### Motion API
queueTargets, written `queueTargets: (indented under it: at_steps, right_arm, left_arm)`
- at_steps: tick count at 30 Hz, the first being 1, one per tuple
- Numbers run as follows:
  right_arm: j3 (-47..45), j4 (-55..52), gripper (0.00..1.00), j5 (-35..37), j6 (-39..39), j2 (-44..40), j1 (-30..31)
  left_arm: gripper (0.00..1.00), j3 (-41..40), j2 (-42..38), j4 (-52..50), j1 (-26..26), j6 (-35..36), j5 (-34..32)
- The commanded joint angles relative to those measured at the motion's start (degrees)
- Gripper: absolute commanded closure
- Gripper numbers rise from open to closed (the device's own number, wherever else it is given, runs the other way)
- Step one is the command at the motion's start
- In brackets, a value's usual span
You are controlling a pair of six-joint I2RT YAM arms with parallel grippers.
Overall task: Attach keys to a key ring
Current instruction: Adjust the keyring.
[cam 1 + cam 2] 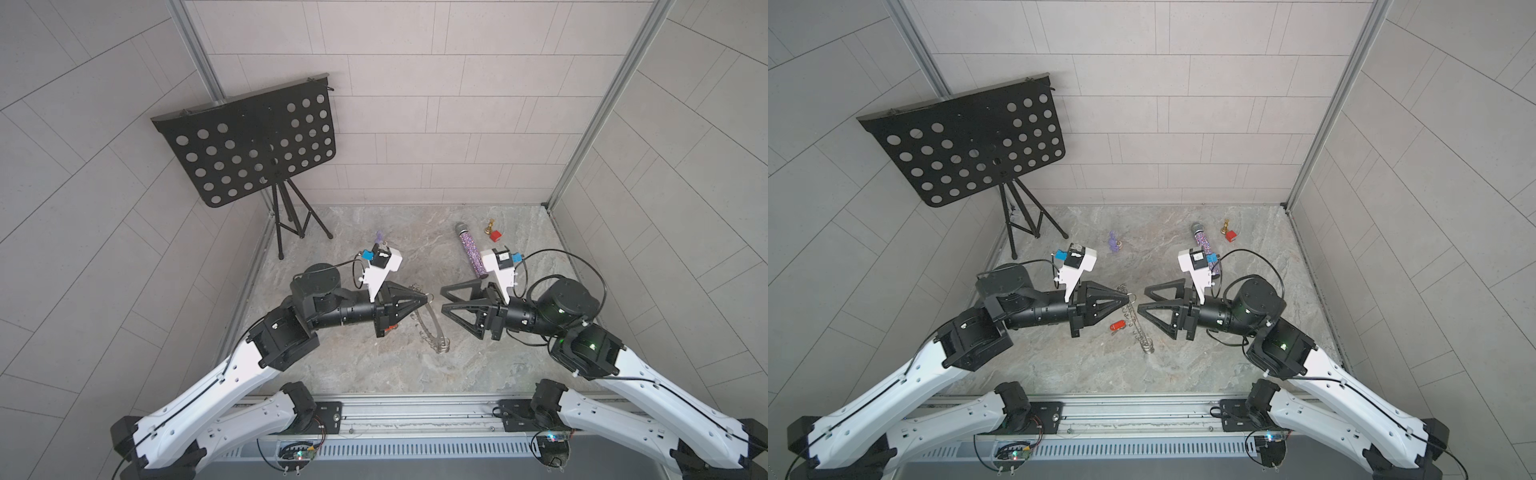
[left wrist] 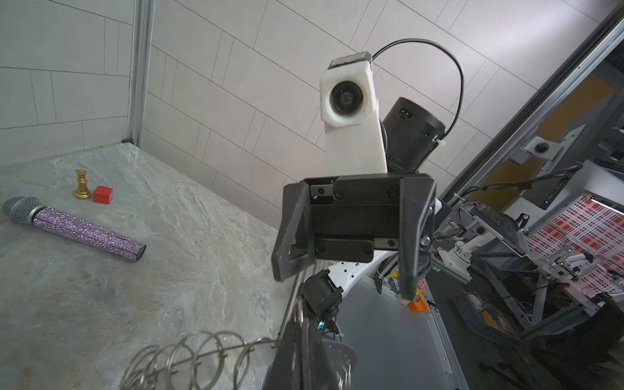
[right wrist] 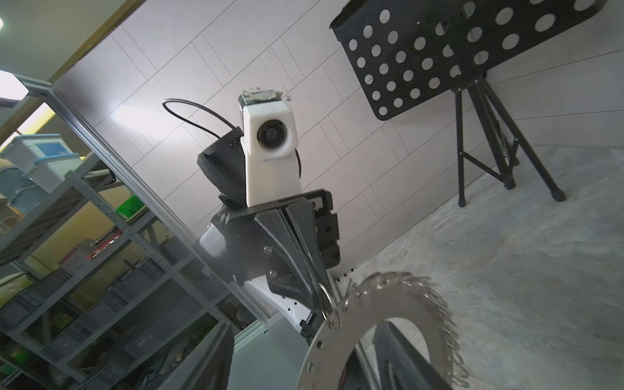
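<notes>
The key ring point(image 1: 1133, 316), a flat grey disc fringed with wire loops, stands on edge between the two grippers in both top views. My left gripper point(image 1: 427, 297) is shut on one small wire loop at the disc's upper rim, as the right wrist view shows on the left gripper point(image 3: 325, 299). The disc point(image 3: 337, 337) fills the near part of that view. Several loops point(image 2: 189, 354) show in the left wrist view. My right gripper point(image 1: 1142, 300) stands open just right of the disc, holding nothing. The key with its red tag point(image 1: 1118, 326) lies on the table under the left gripper.
A glittery purple microphone point(image 1: 471, 253), a gold chess piece point(image 1: 491, 226) and a red cube point(image 1: 495, 236) lie at the back right. A small purple figure point(image 1: 1113, 242) sits at the back middle. A black perforated music stand point(image 1: 249, 141) rises at the back left.
</notes>
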Motion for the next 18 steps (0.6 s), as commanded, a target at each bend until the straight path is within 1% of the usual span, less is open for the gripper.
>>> queueTargets:
  at_steps: [1,4,8,11,13,15,18]
  right_arm:
    - [2.58,-9.91,0.31,2.72,-7.09,-1.66,0.16]
    - [4.34,-15.16,0.38,2.36,-10.80,-0.84,0.17]
    - [5.63,-17.67,0.47,0.05,-13.36,1.32,0.15]
    - [5.99,-16.93,0.54,-2.64,-13.66,3.32,0.16]
    - [6.16,-16.10,0.60,-4.11,-13.53,4.47,0.15]
    - [6.15,-15.01,0.65,-5.12,-13.17,5.13,0.28]
    - [5.98,-13.47,0.69,-6.25,-12.61,5.37,0.35]
  left_arm:
    - [1.00,5.25,-1.00,-8.11,-0.27,5.43,1.22]
    - [1.00,8.33,0.55,-14.69,-0.26,7.94,2.54]
    - [1.00,10.64,2.43,-20.00,-0.19,9.37,3.75]
    - [1.00,10.79,3.19,-20.88,-0.23,9.11,4.97]
    - [1.00,10.59,3.54,-20.90,-0.27,8.71,5.61]
    - [1.00,10.33,3.42,-20.84,-0.27,8.63,5.70]
    - [1.00,9.98,3.18,-20.57,-0.26,8.24,6.09]
